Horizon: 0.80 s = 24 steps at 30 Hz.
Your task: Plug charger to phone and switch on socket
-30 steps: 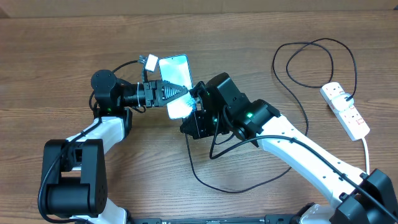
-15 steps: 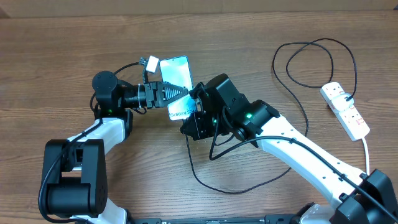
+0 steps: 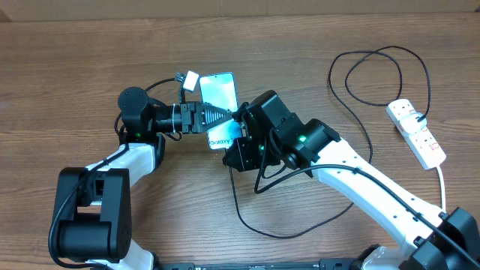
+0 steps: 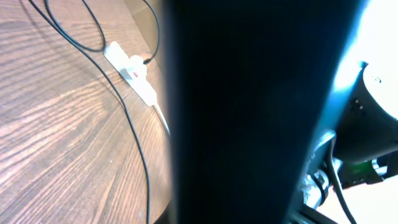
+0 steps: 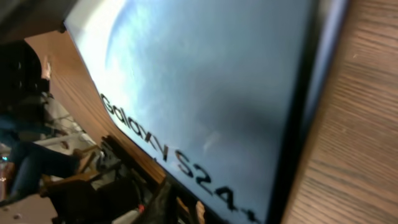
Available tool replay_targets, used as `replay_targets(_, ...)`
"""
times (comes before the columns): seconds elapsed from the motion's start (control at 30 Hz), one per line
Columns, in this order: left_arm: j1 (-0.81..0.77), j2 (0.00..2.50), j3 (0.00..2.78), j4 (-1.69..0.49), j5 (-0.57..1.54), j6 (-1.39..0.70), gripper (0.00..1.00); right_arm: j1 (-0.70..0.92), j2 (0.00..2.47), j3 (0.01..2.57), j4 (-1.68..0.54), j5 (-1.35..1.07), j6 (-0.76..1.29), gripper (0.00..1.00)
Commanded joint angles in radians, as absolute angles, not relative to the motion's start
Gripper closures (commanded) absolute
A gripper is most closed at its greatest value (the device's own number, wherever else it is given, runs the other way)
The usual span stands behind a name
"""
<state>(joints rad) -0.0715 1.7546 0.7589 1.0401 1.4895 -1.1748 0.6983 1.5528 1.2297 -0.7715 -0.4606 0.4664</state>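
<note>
Since 1 s ago the left arm and phone have shifted right together, and the "Galaxy" print now reads clearly. Left hand (image 3: pixel 225 116) is clamped across the phone (image 3: pixel 222 94) mid-body, probably to steady it and present its lower edge to the other arm. Right hand (image 3: pixel 237 128) sits at that lower end (its wrist cam shows the screen, table and room). Its fingers are hidden under the wrist, so I can't tell if they're apart or together, and the plug tip isn't visible. Charger (image 3: pixel 390 48) trails slack in loops over the bench (image 3: pixel 75 60) to the socket (image 3: pixel 417 133) far right, its other end up at the right hand. Switching looks like a later step.
</note>
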Motion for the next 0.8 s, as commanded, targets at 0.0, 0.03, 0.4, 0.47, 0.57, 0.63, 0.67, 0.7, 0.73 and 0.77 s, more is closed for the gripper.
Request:
replay_targets(0.0, -0.084, 1.749, 0.751, 1.048, 1.582, -1.158, 0.96, 0.678, 1.502, 1.266, -0.779, -0.393, 0.463, 0.81)
replay_targets(0.03, -0.084, 1.749, 0.751, 1.048, 1.579, -1.158, 0.96, 0.678, 1.491, 1.266, -0.779, -0.392, 0.463, 0.77)
replay_targets(0.4, -0.100, 1.750, 0.751, 1.042, 1.558, -1.131, 0.96, 0.678, 1.354, 1.266, -0.846, -0.154, 0.463, 0.41)
replay_targets(0.47, -0.115, 1.750, 0.751, 1.010, 1.524, -1.107, 0.96, 0.678, 1.318, 1.266, -0.884, -0.087, 0.463, 0.35)
replay_targets(0.57, -0.151, 1.750, 0.751, 0.866, 1.430, -0.990, 0.96, 0.678, 1.253, 1.266, -0.945, -0.006, 0.464, 0.26)
replay_targets(0.63, -0.172, 1.750, 0.751, 0.737, 1.354, -0.904, 0.96, 0.678, 1.212, 1.266, -0.979, 0.026, 0.464, 0.21)
replay_targets(0.67, -0.183, 1.750, 0.751, 0.669, 1.309, -0.859, 0.96, 0.678, 1.190, 1.266, -0.994, 0.036, 0.464, 0.19)
replay_targets(0.7, -0.193, 1.750, 0.751, 0.594, 1.254, -0.819, 0.96, 0.678, 1.172, 1.266, -1.005, 0.042, 0.464, 0.17)
replay_targets(0.73, -0.203, 1.750, 0.752, 0.527, 1.195, -0.790, 0.96, 0.678, 1.155, 1.266, -1.015, 0.044, 0.464, 0.16)
replay_targets(0.77, -0.214, 1.750, 0.752, 0.472, 1.143, -0.769, 0.96, 0.678, 1.135, 1.266, -1.024, 0.044, 0.464, 0.15)
